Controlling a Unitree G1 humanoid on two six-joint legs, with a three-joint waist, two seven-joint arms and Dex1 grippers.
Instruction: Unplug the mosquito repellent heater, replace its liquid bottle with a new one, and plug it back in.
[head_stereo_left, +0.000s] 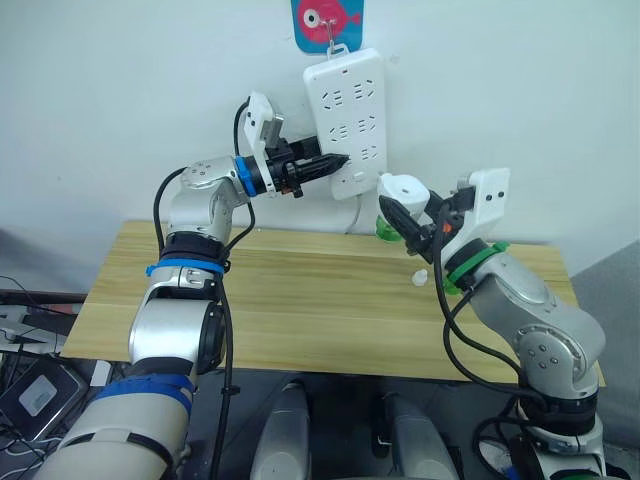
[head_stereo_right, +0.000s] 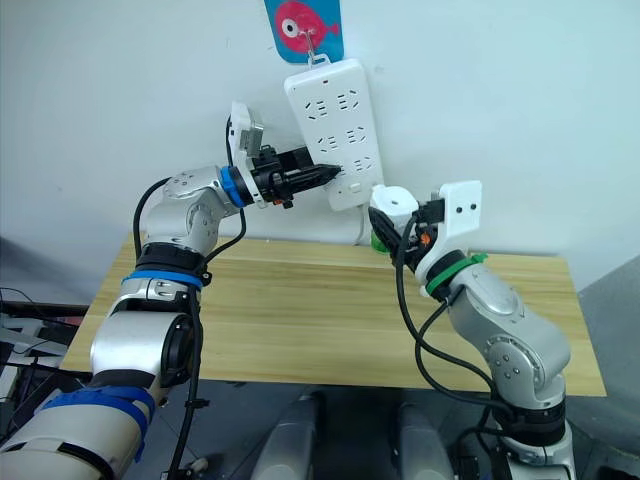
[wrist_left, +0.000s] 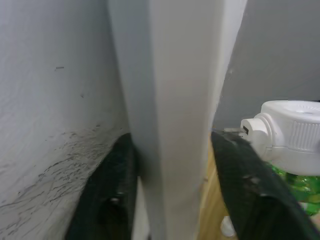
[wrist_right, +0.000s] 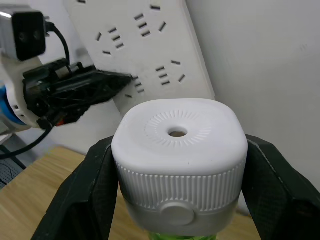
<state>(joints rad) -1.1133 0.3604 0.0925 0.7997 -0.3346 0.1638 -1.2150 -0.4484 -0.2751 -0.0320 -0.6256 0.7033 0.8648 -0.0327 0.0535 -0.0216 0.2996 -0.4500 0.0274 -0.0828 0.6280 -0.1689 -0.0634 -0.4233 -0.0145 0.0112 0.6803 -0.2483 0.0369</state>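
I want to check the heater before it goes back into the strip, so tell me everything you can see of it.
The mosquito repellent heater is a white, rounded-square plastic unit with a ribbed band around its side, a round button below it, and a small hole ringed by fine ridges on top. A green bottle hangs beneath it. The right claw grips it on both sides, upright, in the air just right of the lower end of the wall-hung power strip, unplugged. Its prongs are hidden.

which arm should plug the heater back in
Right. The right gripper already holds the heater just right of the lower end of the power strip, while the left gripper braces the strip's edge.
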